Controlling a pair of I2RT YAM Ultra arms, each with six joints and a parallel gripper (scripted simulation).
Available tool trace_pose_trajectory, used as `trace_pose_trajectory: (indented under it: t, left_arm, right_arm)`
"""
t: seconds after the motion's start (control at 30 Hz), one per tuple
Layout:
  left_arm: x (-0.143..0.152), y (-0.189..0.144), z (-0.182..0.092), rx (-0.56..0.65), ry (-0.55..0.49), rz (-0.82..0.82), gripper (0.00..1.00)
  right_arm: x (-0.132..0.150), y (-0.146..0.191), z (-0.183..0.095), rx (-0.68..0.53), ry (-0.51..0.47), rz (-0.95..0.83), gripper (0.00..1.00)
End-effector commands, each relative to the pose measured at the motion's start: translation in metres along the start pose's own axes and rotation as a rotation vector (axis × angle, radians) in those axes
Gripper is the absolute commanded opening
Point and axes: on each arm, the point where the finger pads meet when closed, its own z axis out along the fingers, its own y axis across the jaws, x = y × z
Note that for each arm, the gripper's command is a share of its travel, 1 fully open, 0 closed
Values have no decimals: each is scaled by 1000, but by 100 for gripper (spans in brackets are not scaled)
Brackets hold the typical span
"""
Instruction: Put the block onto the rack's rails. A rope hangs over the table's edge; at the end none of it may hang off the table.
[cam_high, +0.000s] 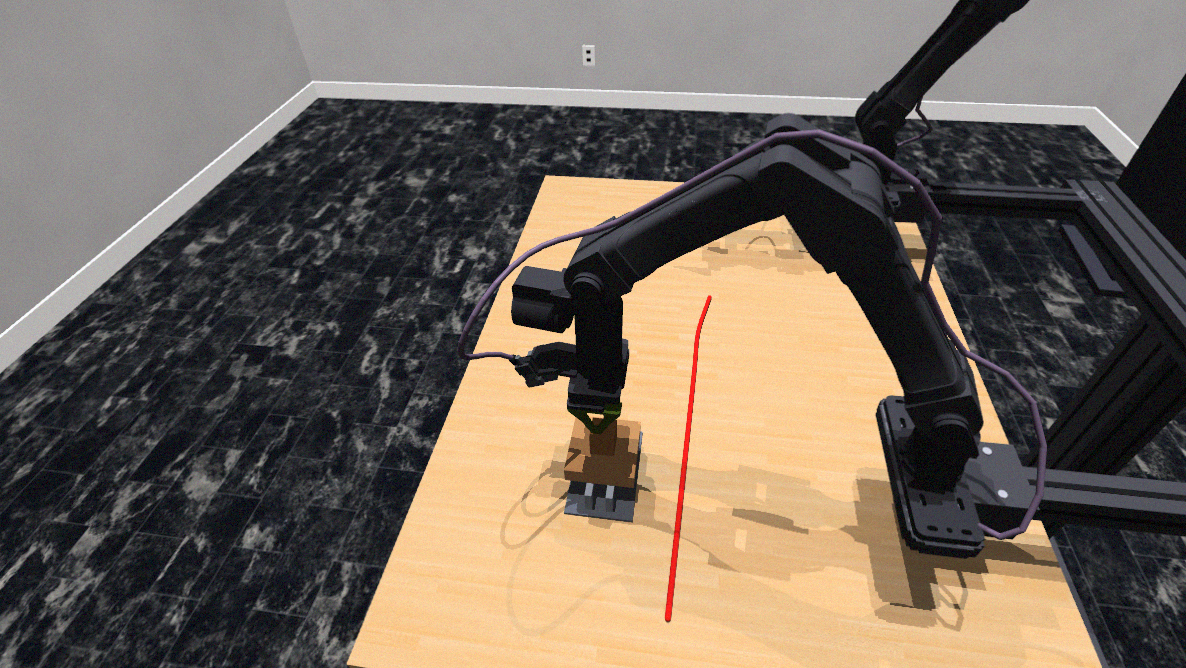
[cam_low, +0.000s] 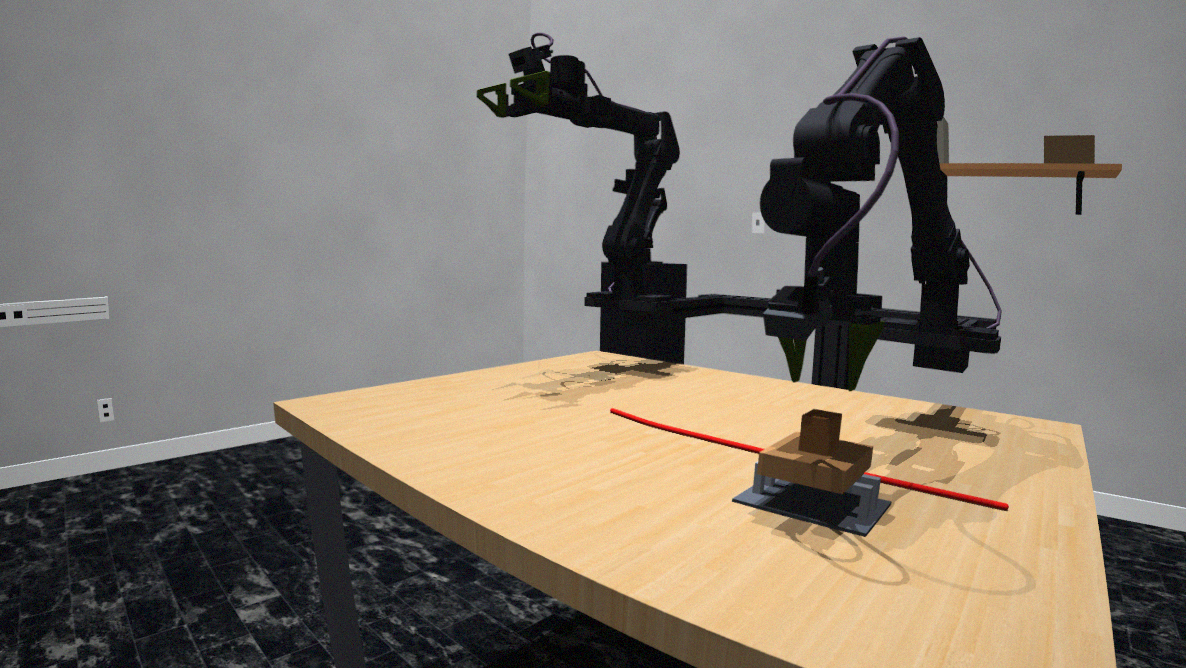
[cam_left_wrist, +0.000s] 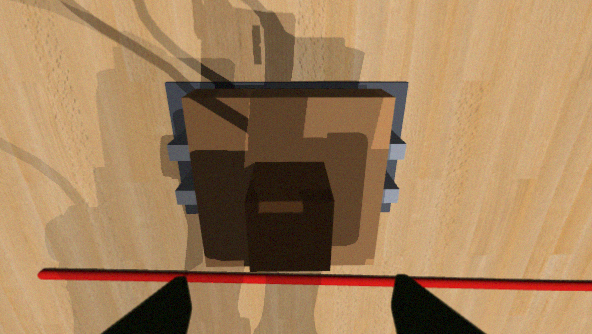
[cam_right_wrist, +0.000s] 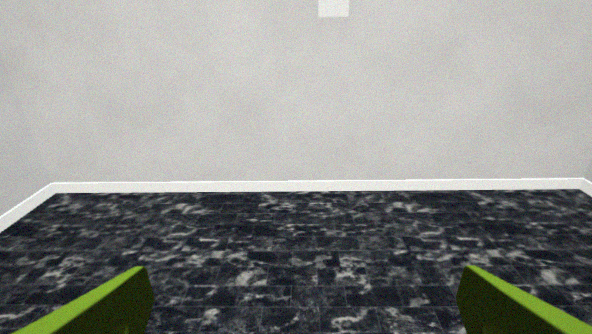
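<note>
In the exterior view, a wooden table fills the lower part of the frame. Right of centre, near the front, a grey rack stands on the tabletop. The brown block, a wide slab with an upright knob, sits across the rack's rails, whose ends show on both sides from the left wrist. Just behind the rack, apart from it, a red rope runs from mid-frame to the lower right, both ends on the tabletop.

The left claw points down above the block, spread and clear of the knob, with nothing between its fingers. Farther back, at the upper left of the exterior frame, the right claw is raised and spread wide, holding nothing. Behind the arms, at the upper right, a wall shelf carries a brown box.
</note>
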Motion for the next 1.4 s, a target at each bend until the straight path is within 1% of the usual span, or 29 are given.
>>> trace_pose_trajectory:
  t: [0.0,0.07,0.1,0.2,0.23,0.3,0.37,0.43,0.53,0.57,0.63,0.73,0.87,1.0,1.23,1.3,1.33,1.37]
  left_arm:
    - [-12,-3,-33,2,-51,-2,68]
    - [-12,-6,-22,3,-55,3,68]
    - [-4,-4,-15,-1,-24,4,68]
    - [-6,-2,-15,1,-39,1,68]
    - [0,-3,-13,-1,-23,5,68]
    - [4,-2,-13,-3,-10,5,68]
    - [-4,-3,-11,-1,-25,4,68]
    - [-13,-4,-17,3,-53,4,68]
    - [-18,-5,-18,5,-64,4,68]
    - [-18,0,-21,0,-69,2,68]
    - [-25,5,-37,6,-131,-8,68]
    - [-25,4,-39,12,-145,-5,68]
    - [-30,5,-54,29,-231,3,68]
    - [-40,8,-79,38,-339,6,68]
    - [-55,14,-132,50,-537,6,68]
    - [-55,14,-132,50,-537,6,68]
    - [-58,15,-140,52,-568,6,68]
    - [-57,16,-145,52,-586,6,68]
  right_arm:
    - [-41,5,-13,-18,-102,-6,100]
    - [-41,5,-13,-18,-102,-6,100]
    - [-41,5,-13,-18,-102,-6,100]
    - [-41,5,-13,-18,-102,-6,100]
    - [-41,5,-13,-18,-102,-6,100]
    - [-41,5,-13,-18,-102,-6,100]
    - [-41,5,-13,-18,-102,-6,100]
    - [-41,5,-13,-18,-102,-6,100]
    - [-41,5,-13,-18,-102,-6,100]
    - [-41,5,-12,-17,-102,-6,100]
    - [-41,5,-12,-17,-101,-6,100]
    - [-41,5,-12,-17,-101,-6,100]
    - [-38,5,-12,-16,-89,-6,100]
    - [-35,5,-12,-14,-76,-6,100]
    - [-33,5,-12,-11,-71,-5,100]
    - [-33,5,-12,-11,-71,-5,100]
    - [-27,3,-8,-6,-60,-4,100]
    - [-37,5,-12,-11,-86,-5,100]
